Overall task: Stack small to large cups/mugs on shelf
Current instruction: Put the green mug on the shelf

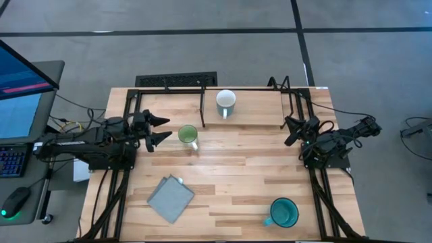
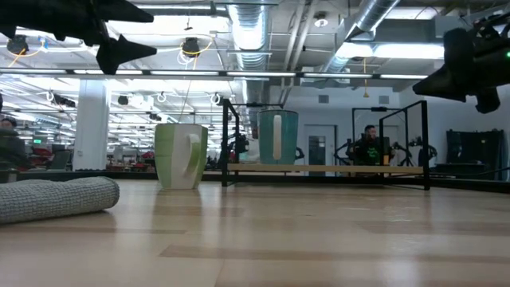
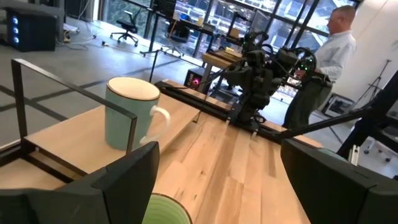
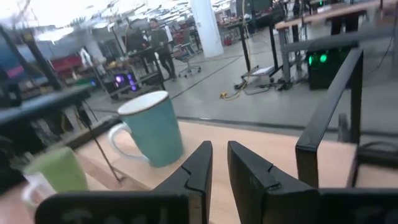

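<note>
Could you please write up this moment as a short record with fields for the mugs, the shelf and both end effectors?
mug on shelf: pale mug, upright
green mug: on the tabletop, in front of the shelf
teal mug: on the tabletop, near edge, right side
shelf: holds one mug
cloth: grey, folded, on the tabletop
left end effector: open, beside the green mug, holding nothing
right end effector: nearly shut, empty, at the shelf's right end
</note>
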Tool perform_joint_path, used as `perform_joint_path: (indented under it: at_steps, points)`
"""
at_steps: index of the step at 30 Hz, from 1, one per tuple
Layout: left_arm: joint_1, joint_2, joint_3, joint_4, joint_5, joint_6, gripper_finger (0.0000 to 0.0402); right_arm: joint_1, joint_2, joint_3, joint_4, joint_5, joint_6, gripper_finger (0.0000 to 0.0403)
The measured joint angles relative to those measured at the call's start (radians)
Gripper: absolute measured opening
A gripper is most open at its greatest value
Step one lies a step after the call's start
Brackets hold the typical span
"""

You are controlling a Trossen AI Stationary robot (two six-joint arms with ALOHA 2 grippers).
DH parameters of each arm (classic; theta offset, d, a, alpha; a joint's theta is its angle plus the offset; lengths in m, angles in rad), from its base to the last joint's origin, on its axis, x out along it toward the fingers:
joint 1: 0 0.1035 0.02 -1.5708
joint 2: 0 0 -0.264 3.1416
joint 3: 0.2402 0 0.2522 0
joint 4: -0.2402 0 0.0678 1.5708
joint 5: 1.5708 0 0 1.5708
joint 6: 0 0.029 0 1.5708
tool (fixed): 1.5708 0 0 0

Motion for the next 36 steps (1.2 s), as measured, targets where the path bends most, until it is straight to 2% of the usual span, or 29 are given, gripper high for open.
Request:
perform_joint_path:
  at_steps: [5, 13, 19, 24, 27, 32, 36]
  points:
    - [0.000, -0.006, 0.000, 0.000, -0.003, 0.018, 0.0328, 0.000, 0.000, 0.000, -0.005, -0.042, 0.087, 0.0074]
    - [-0.052, 0.027, 0.003, -0.007, -0.111, -0.036, 0.0328, 0.000, 0.000, 0.000, -0.038, -0.050, 0.087, 0.0074]
    - [-0.186, 0.109, 0.058, -0.066, -0.280, -0.144, 0.0328, 0.000, 0.000, 0.000, -0.040, -0.050, 0.087, 0.0074]
    - [-0.305, 0.229, 0.118, -0.215, -0.487, -0.348, 0.0328, 0.000, 0.000, 0.000, -0.065, -0.048, 0.087, 0.0074]
    - [-0.365, 0.321, 0.153, -0.234, -0.584, -0.459, 0.0328, 0.000, 0.000, 0.000, -0.086, -0.048, 0.087, 0.0074]
    - [-0.454, 0.502, 0.232, -0.236, -0.662, -0.592, 0.0328, 0.000, 0.000, 0.000, -0.103, -0.045, 0.083, 0.0074]
    - [-0.509, 0.648, 0.346, -0.274, -0.711, -0.671, 0.0328, 0.000, 0.000, 0.000, -0.103, -0.043, 0.034, 0.0074]
